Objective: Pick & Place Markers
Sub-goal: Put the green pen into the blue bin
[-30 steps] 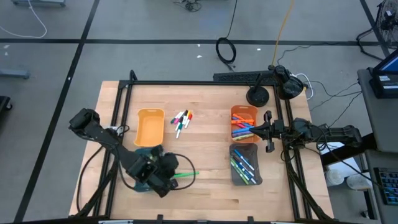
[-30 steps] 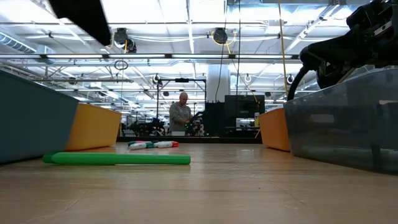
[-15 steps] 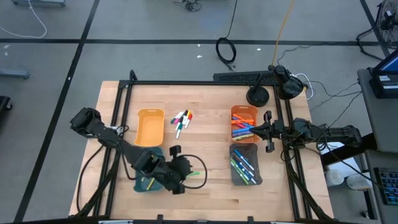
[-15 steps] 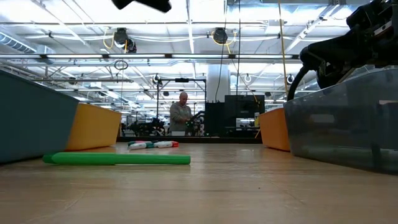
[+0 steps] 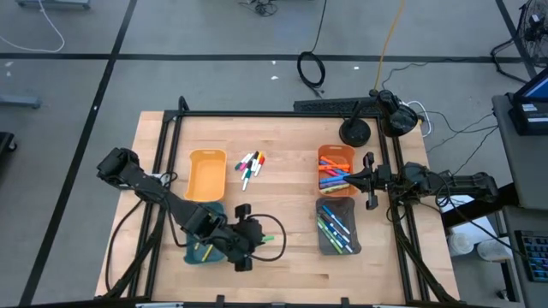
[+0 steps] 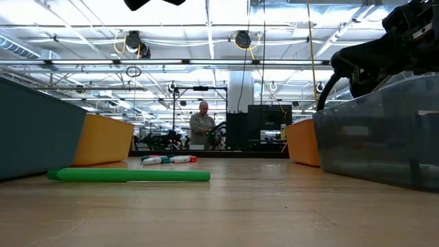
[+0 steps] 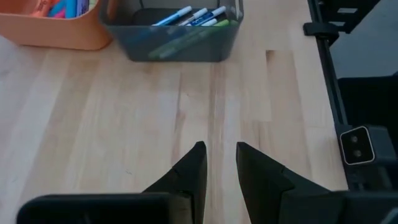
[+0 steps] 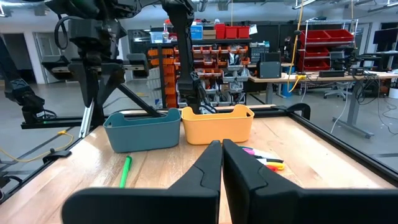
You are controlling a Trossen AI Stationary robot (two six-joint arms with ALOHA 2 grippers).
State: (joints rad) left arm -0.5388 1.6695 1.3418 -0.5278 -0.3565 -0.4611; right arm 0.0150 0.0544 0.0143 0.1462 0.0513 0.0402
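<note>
the left gripper [image 5: 254, 242] has swung out from over the teal tray [image 5: 195, 253], jaws narrow and empty, above the green marker [image 5: 271, 237] near the table's front edge, likely its next pick; the right gripper [image 5: 370, 180], closed, waits by the right edge.

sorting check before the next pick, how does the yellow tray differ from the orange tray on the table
The yellow plastic tray looks empty, while the orange plastic tray holds a pile of coloured markers. The yellow tray sits on the left arm's side of the wooden table; the orange tray sits on the right arm's side. Both are upright, open-topped rectangular bins.
</note>
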